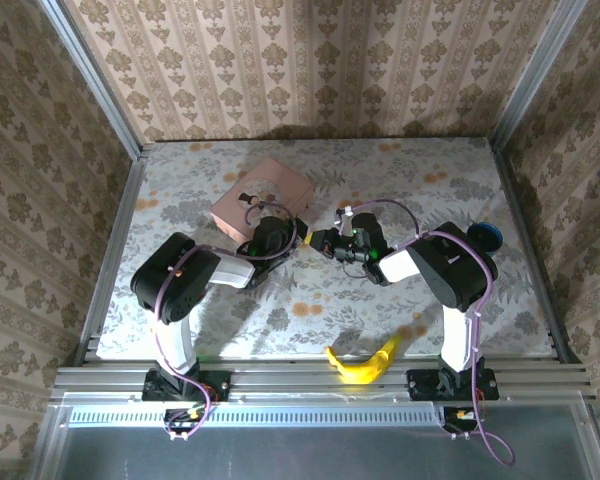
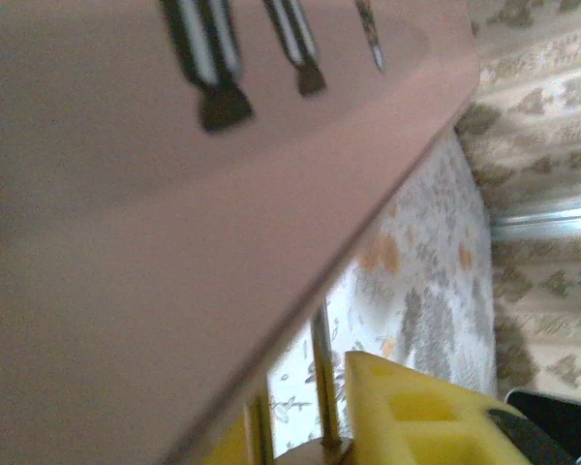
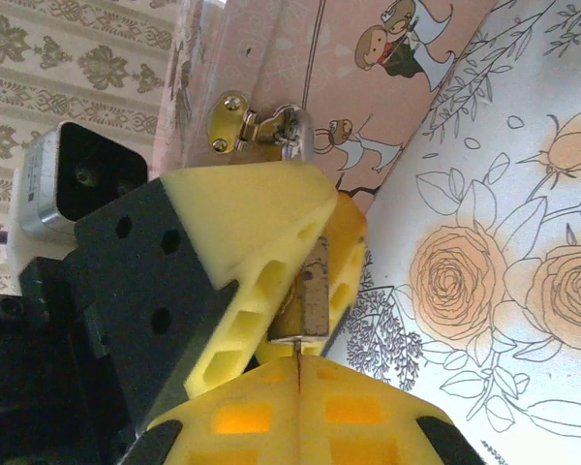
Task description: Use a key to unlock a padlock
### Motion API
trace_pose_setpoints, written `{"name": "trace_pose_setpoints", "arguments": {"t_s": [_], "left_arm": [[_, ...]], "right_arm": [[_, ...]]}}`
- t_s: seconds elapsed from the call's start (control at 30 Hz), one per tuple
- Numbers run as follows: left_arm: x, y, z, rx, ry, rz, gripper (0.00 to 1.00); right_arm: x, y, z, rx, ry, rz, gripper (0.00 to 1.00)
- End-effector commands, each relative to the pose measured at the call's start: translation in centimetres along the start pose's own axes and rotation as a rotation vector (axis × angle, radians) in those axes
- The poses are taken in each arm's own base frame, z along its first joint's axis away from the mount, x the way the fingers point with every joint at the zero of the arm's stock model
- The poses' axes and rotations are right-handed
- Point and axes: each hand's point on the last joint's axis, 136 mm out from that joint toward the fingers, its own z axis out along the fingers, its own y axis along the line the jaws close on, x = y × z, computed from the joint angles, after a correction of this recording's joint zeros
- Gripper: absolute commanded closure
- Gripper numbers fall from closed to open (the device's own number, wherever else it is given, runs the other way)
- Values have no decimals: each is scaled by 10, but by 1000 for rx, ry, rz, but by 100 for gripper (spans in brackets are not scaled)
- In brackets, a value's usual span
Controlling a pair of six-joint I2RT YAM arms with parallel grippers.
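The small brass padlock [image 3: 312, 291] hangs by its silvery shackle [image 3: 292, 131] from the gold hasp of the pink tin [image 3: 368, 97]. My left gripper [image 1: 280, 232] is shut on the padlock's body, one yellow finger [image 3: 252, 213] on each side. Pinched between the shut right gripper [image 3: 298, 366] pads, the thin key [image 3: 298, 351] has its tip at the padlock's bottom face. In the left wrist view the shackle's two bars [image 2: 321, 378] rise beside the pink tin's wall [image 2: 174, 213], between the left gripper [image 2: 320, 431] fingers. From above, the right gripper [image 1: 325, 243] meets the left just right of the tin [image 1: 263, 195].
A yellow banana [image 1: 365, 362] lies near the front edge between the arm bases. A dark blue round object [image 1: 485, 236] sits at the right, by the right arm's elbow. The floral tablecloth [image 1: 420, 180] is walled on three sides by patterned panels.
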Motion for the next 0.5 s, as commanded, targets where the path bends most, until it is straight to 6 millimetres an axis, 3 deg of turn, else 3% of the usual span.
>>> {"name": "trace_pose_setpoints", "arguments": {"t_s": [0.0,0.2,0.47], "left_arm": [[1,-7,2,32,13,-4,83],[6,-4,-1,25,36,6,100],[30,-6,-9,32,98,-5,100]], "right_arm": [[-14,20,6,-59,-36,-32,100],[-14,20,4,-48,-38,-36,98],[-5,13,-18,74,-35,-97,79]]}}
